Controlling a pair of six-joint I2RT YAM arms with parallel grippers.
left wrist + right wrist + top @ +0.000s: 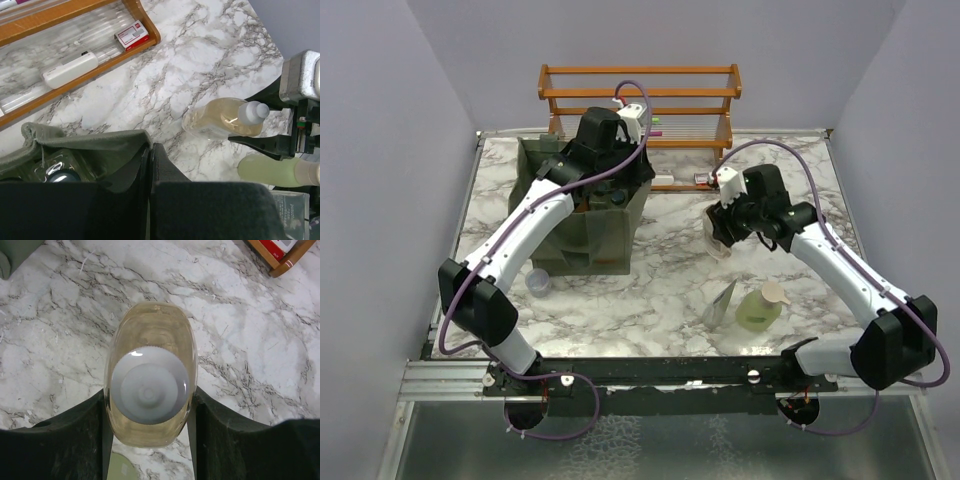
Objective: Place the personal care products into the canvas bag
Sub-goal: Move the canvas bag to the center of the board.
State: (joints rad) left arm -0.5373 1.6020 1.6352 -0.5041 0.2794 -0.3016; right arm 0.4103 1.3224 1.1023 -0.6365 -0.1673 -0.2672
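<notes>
My right pincer (pixel 149 405) pinches the clear bottle (pixel 150 335) by its flanks, cap toward the wrist, over the bench (pixel 660 280) right of the bag (pixel 605 235). My left pincer (pixel 151 155) is pressed together, apparently on the bag's rim.

Caution: the smooth, rounded bottle may slide out in transit. The left arm crowds the bag mouth, so the arms may collide, or the rim may pull free and sag.

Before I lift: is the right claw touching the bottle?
Touching. The right wrist view shows the right claw with both fingers against the sides of the bottle, no gap.
</notes>
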